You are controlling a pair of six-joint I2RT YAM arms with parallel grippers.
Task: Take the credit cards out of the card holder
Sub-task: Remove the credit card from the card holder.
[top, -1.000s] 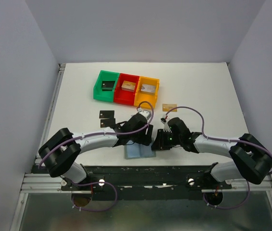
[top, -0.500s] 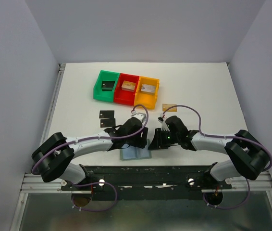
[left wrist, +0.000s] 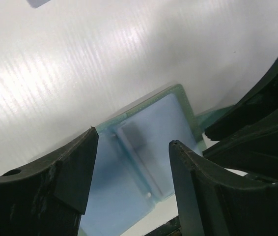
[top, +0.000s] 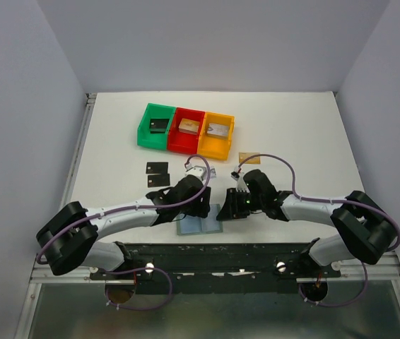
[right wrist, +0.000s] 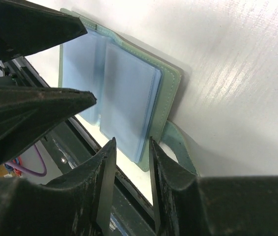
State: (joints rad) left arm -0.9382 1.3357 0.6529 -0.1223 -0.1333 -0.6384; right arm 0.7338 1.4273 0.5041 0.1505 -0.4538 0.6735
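The card holder (top: 198, 226) lies open at the table's near edge, pale blue pockets up (left wrist: 149, 147) (right wrist: 124, 93); its closing tab (right wrist: 178, 142) points right. My left gripper (top: 197, 207) (left wrist: 133, 137) hovers open just over the holder's left half, nothing between its fingers. From the right, my right gripper (top: 227, 210) (right wrist: 132, 142) stands at the holder's right edge with a narrow gap, holding nothing. Of the credit cards, two black ones (top: 157, 168) (top: 156, 181) lie behind the left arm and a gold-tan one (top: 249, 158) lies behind the right gripper.
Green (top: 156, 126), red (top: 188, 129) and orange (top: 216, 133) bins stand in a row at the back, each with a flat piece inside. The black rail (top: 214, 248) runs right along the holder's near side. A pale card corner (left wrist: 38, 2) shows at the left wrist view's top.
The left arm has drawn its gripper left over the holder. The right gripper's jaws have widened a little. The holder has slid slightly left.
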